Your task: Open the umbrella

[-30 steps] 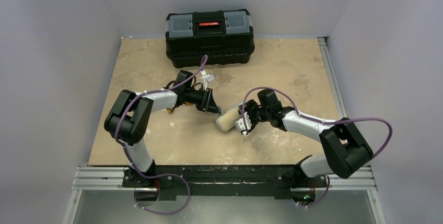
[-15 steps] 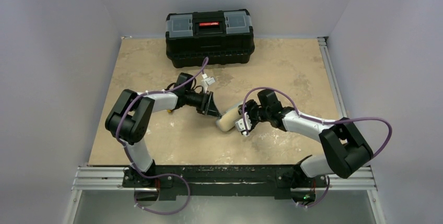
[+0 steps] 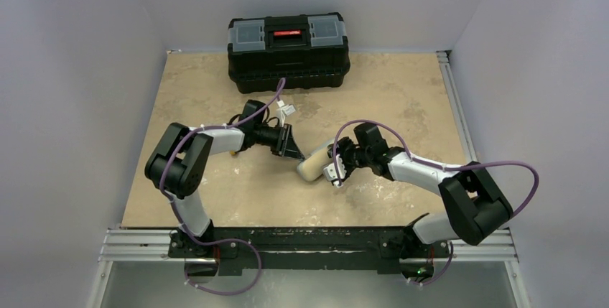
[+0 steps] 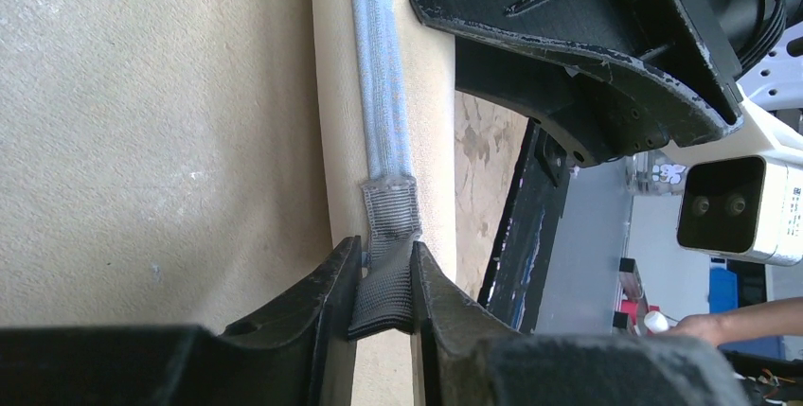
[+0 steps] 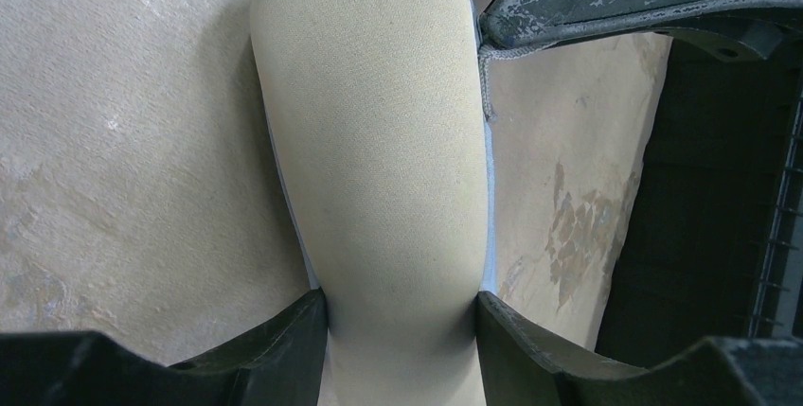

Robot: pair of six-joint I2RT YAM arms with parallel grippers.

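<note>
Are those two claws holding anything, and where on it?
Yes. The right gripper clamps the cream-sleeved umbrella round its body; the left gripper pinches the grey woven strap on its sleeve.

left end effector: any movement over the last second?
Yes, slightly. In the top view the left end effector has shifted away from the toolbox, down and right toward the umbrella.

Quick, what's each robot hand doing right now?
Left gripper: closed, pinching the grey strap tab.
Right gripper: closed around the cream umbrella sleeve.
</note>
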